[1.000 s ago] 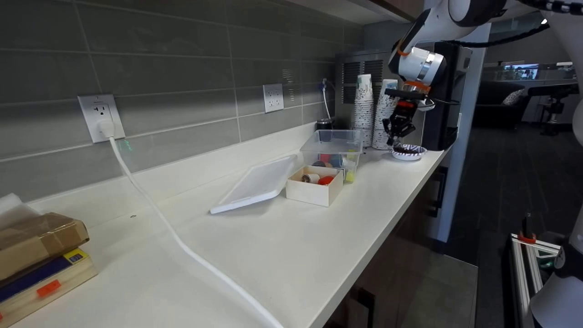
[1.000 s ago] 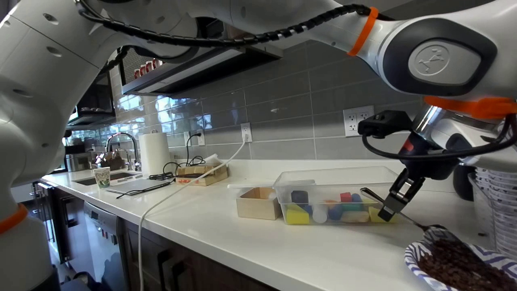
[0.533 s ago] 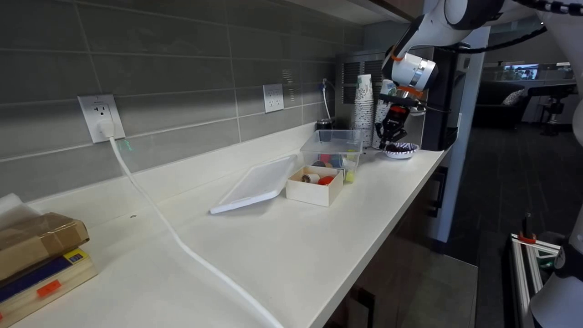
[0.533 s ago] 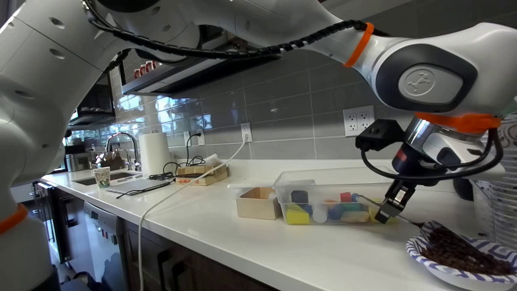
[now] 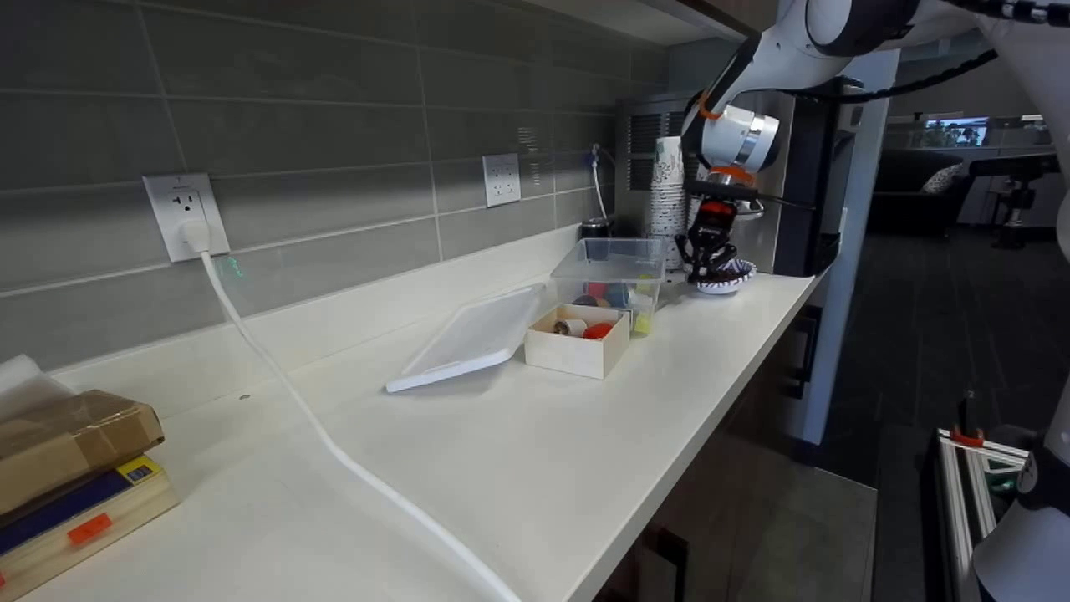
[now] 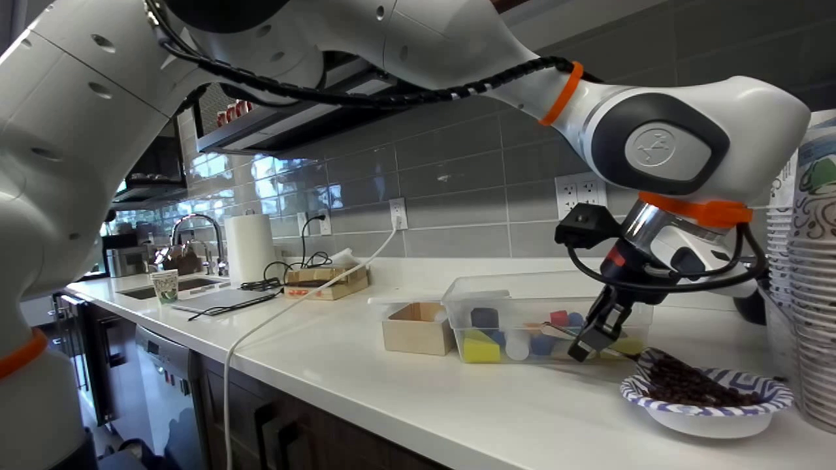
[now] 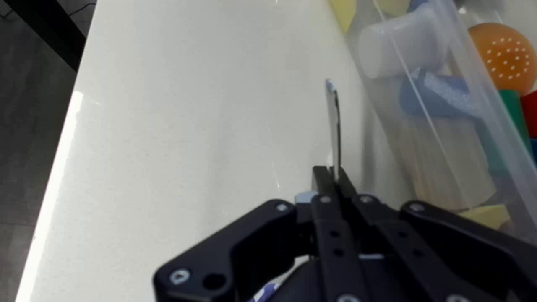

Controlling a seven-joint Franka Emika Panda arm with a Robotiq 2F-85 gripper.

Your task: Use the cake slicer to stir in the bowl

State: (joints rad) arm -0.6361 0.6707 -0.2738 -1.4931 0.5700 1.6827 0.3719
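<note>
And the bowl (image 6: 708, 425) has just slid toward nine o'clock in an exterior view, sitting now at four o'clock from your hand (image 7: 334, 177), which grips the cake slicer (image 7: 336, 133). You're probably dragging the bowl more than stirring; go lighter.

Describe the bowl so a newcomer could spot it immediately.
Follow the white counter to the tall cup stacks. Near them sits the bowl: small, round and shallow, set apart by its purple-and-white patterned rim and dark brown bits inside.
</note>
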